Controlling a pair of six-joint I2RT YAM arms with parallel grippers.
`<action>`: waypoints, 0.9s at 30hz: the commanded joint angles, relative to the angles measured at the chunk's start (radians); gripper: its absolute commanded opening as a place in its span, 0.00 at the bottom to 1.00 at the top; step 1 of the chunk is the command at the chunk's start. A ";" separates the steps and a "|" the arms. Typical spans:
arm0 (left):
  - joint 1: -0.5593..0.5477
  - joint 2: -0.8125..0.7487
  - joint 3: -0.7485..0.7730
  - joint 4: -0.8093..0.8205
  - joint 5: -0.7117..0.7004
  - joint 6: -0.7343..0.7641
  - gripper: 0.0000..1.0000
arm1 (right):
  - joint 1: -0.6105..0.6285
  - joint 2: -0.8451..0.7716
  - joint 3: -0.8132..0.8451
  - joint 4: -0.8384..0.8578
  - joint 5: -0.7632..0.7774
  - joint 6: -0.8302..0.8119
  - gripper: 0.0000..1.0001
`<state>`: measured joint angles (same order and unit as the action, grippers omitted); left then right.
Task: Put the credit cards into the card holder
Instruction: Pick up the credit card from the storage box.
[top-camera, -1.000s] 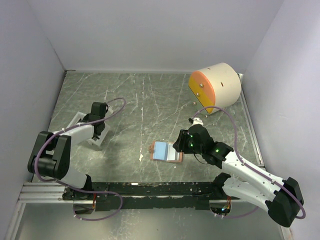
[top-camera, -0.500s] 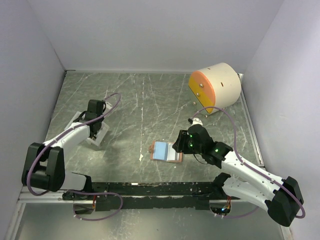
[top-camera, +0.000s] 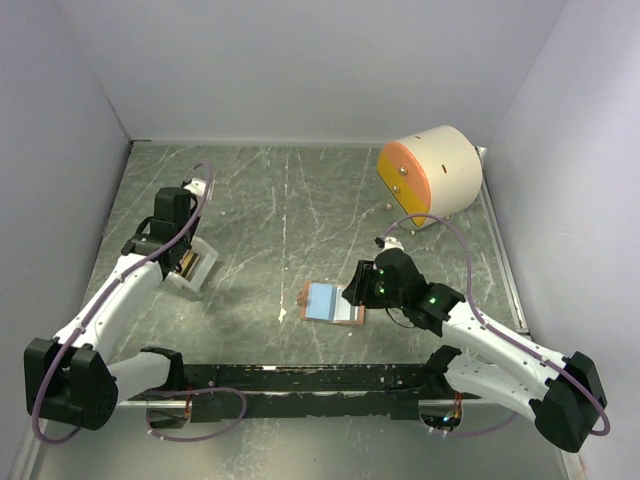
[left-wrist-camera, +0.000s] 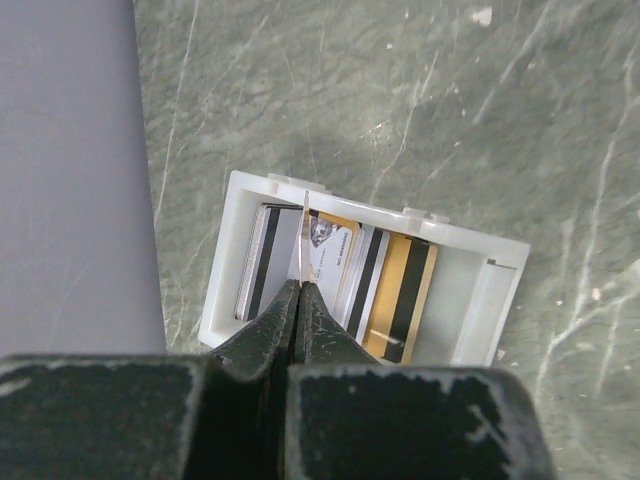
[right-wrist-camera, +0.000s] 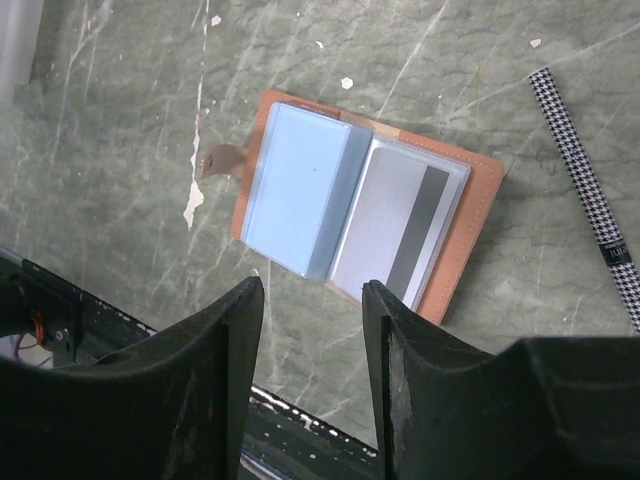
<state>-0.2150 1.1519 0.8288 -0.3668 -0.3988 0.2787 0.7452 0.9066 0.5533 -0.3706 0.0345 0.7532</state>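
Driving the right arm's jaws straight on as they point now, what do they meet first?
Probably the near edge of the open salmon leather-like card holder, ahead of the open jaws; depth is unclear, so possibly the grey-green marbled table first.

Tray (left-wrist-camera: 497, 295) holds credit cards (left-wrist-camera: 400, 290) — card holder (top-camera: 331, 301) well right.

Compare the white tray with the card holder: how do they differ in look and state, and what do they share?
The white tray is a rigid walled box; the card holder is a salmon-brown wallet lying open. The tray's cards overlap loosely; the holder's lie flat inside it. The left gripper is shut on a card over the tray; the right gripper hangs open by the holder. Both rest on the table.
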 joint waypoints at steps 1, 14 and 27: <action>0.006 -0.037 0.089 -0.084 0.038 -0.159 0.07 | -0.002 -0.011 0.005 0.012 -0.024 0.025 0.45; 0.006 -0.179 0.179 -0.177 0.429 -0.438 0.07 | -0.002 -0.053 0.020 0.113 -0.120 0.017 0.45; 0.005 -0.329 -0.043 0.164 1.072 -0.967 0.07 | -0.002 -0.124 -0.095 0.688 -0.352 0.245 0.52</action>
<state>-0.2150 0.8639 0.8768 -0.4137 0.4076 -0.4297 0.7452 0.7647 0.4767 0.0528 -0.2287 0.9073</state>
